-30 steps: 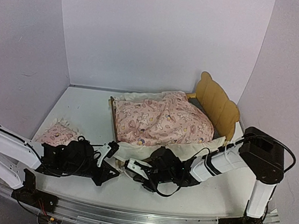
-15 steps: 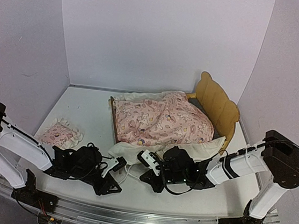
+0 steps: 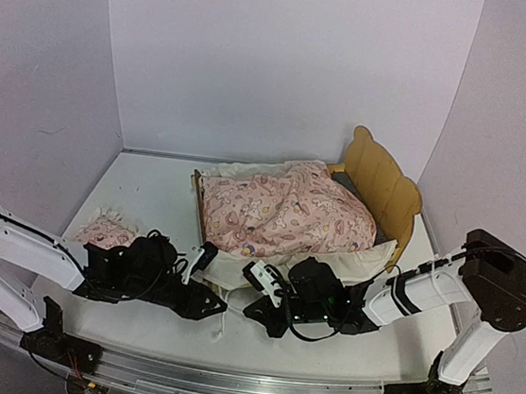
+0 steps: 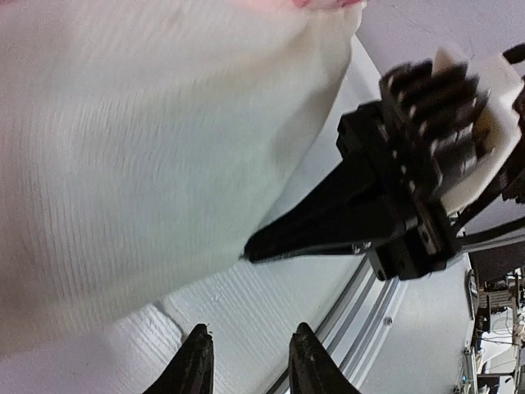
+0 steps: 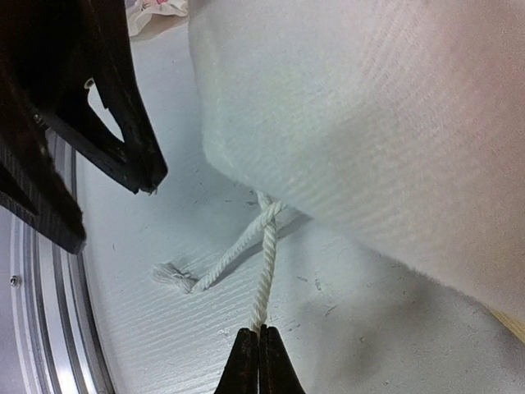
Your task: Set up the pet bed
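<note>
Bed (image 3: 380, 178), blanket (image 3: 285, 214), pillow (image 3: 104, 232): one each

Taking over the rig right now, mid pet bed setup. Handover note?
Left pincer: open, empty, low over the table.
Right pincer: shut on the white cord.
Pet bed: back right, headboard at its right end. The pink blanket is heaped over it, with its white border spilling over the near rail. The cord comes out from under that border.
Pillow: on the table left of the bed, not on it.
Done: blanket on bed.
Left, likely: release the cord, smooth the blanket, move the pillow to the headboard end.
</note>
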You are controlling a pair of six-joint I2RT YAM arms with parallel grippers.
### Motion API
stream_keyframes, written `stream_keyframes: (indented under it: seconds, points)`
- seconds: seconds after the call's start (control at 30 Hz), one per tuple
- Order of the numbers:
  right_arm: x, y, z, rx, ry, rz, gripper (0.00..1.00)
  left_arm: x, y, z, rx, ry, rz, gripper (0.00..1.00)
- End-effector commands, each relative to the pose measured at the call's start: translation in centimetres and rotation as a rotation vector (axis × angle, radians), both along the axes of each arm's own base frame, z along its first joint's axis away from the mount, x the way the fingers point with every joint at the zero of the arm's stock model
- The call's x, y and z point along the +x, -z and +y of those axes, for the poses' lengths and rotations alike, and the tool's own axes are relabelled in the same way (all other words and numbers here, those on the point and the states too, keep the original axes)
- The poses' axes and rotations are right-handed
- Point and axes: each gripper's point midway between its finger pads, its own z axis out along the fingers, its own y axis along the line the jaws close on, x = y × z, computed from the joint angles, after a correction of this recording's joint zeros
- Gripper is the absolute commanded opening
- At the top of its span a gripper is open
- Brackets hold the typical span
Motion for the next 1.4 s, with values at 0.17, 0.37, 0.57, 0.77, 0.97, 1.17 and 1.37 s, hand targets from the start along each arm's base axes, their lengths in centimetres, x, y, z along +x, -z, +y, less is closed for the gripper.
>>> stream_keyframes:
  seconds: [0.17, 0.37, 0.57, 0.77, 0.97, 1.17, 1.37]
  points:
    - [0.6, -3.1, 1.1, 0.102, -0.018, -0.071, 0.00, 4.6, -1.6, 0.2, -0.040, -0.384, 0.103, 0.32]
    - [0.6, -3.5, 1.5, 0.134, -0.022, -0.072, 0.00, 5.1, -1.0, -1.0, 0.029, -0.469, 0.101, 0.34]
    - [0.2, -4.1, 1.5, 0.167, -0.036, -0.066, 0.00, 5.7, 0.1, -0.3, 0.133, -0.633, 0.086, 0.38]
    - [0.2, -4.8, 0.0, 0.185, 0.016, -0.073, 0.00, 5.1, 0.3, -1.5, 0.199, -0.683, 0.094, 0.38]
    - [0.2, -4.4, -0.8, 0.185, 0.034, -0.080, 0.00, 4.9, 0.6, -0.7, 0.182, -0.741, 0.140, 0.41]
    - [-0.3, -4.9, 0.0, 0.211, -0.004, -0.066, 0.00, 5.6, 0.2, -0.3, 0.136, -0.816, 0.173, 0.38]
    - [-0.6, -5.5, 0.2, 0.230, -0.027, -0.071, 0.00, 6.3, 0.4, -0.4, 0.119, -0.852, 0.178, 0.33]
